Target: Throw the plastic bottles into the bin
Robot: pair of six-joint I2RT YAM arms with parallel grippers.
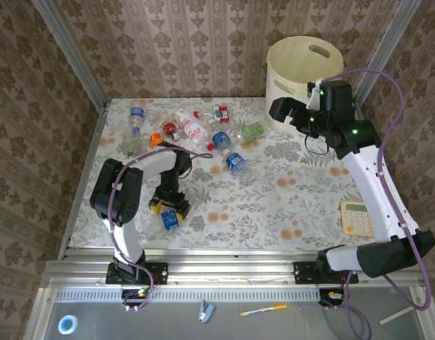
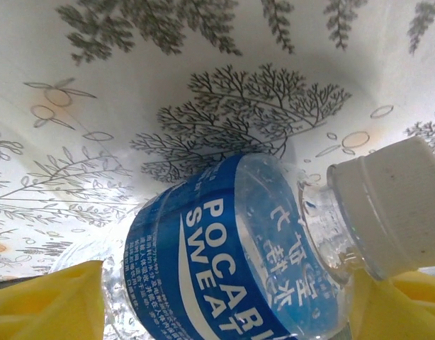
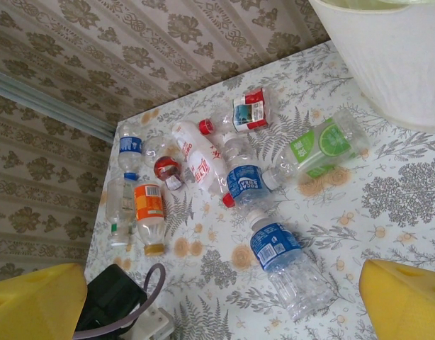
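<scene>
my left end effector (image 2: 217, 308) straddles a blue-label bottle (image 2: 203, 248), long axis nearly finger to finger; clamped, i can't tell.

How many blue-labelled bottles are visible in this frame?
4. One bottle sits inside the left pincer, near the front; a second and third lie mid-table, close together; a fourth lies far back on the left. Others may be hidden.

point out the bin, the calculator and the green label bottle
bin (image 1: 288, 74): top view, on its front wall
calculator (image 1: 357, 217): top view, on its keys
green label bottle (image 3: 318, 147): right wrist view, on its label
</scene>
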